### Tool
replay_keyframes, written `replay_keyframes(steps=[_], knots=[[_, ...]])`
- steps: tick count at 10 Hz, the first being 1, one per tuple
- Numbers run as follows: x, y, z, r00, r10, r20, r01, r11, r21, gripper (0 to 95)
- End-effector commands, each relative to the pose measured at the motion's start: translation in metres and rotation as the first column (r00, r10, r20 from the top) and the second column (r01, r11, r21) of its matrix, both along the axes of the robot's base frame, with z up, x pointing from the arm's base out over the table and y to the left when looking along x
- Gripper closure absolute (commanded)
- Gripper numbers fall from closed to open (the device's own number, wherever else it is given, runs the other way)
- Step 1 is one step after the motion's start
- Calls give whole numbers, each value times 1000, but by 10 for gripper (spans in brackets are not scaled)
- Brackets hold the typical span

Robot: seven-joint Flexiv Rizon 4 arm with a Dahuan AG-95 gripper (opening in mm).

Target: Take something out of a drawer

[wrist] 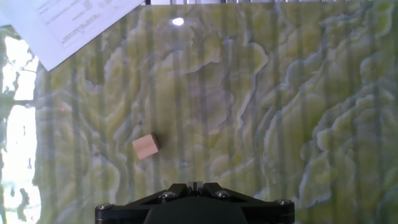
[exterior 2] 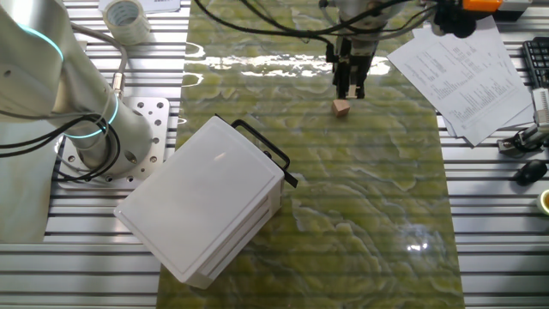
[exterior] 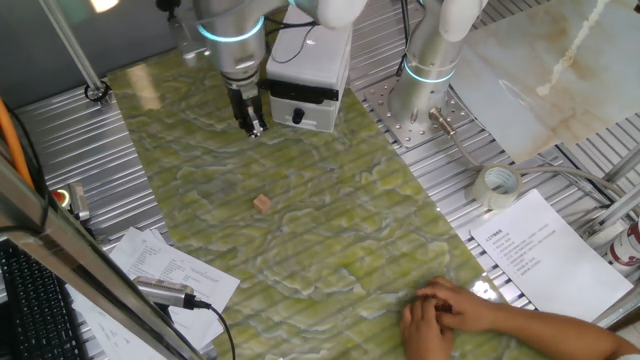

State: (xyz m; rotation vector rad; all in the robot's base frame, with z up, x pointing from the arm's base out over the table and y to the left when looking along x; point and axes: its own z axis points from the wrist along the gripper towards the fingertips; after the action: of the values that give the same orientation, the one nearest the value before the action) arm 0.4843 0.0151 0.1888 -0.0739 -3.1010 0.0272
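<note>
A small light-tan wooden block [exterior: 262, 203] lies alone on the green marbled mat; it also shows in the other fixed view [exterior 2: 342, 106] and in the hand view [wrist: 145, 147]. The white box [exterior: 308, 62] stands at the back of the mat, its drawer pushed in behind the black bar handle [exterior 2: 268, 155]. My gripper [exterior: 254, 127] hangs above the mat between the box and the block, holding nothing. In the other fixed view my gripper [exterior 2: 348, 89] is just above and beside the block. In the hand view its fingertips [wrist: 194, 185] meet, shut and empty.
A person's hands [exterior: 448, 312] rest on the mat's near edge. A tape roll [exterior: 498, 186] and printed sheets [exterior: 550, 250] lie to the right. The arm's base [exterior: 425, 75] stands right of the box. More papers [exterior 2: 463, 69] and a keyboard [exterior: 35, 305] lie on the left.
</note>
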Motion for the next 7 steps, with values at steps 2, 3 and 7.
replay_keyframes(steps=[2, 3, 7], knots=[[-1, -1, 1, 995, 71, -76, -72, 997, -11, 950], [-1, -2, 1, 991, 105, -85, -107, 994, -15, 950], [-12, 4, 8, 966, 233, -114, -235, 972, -6, 950]])
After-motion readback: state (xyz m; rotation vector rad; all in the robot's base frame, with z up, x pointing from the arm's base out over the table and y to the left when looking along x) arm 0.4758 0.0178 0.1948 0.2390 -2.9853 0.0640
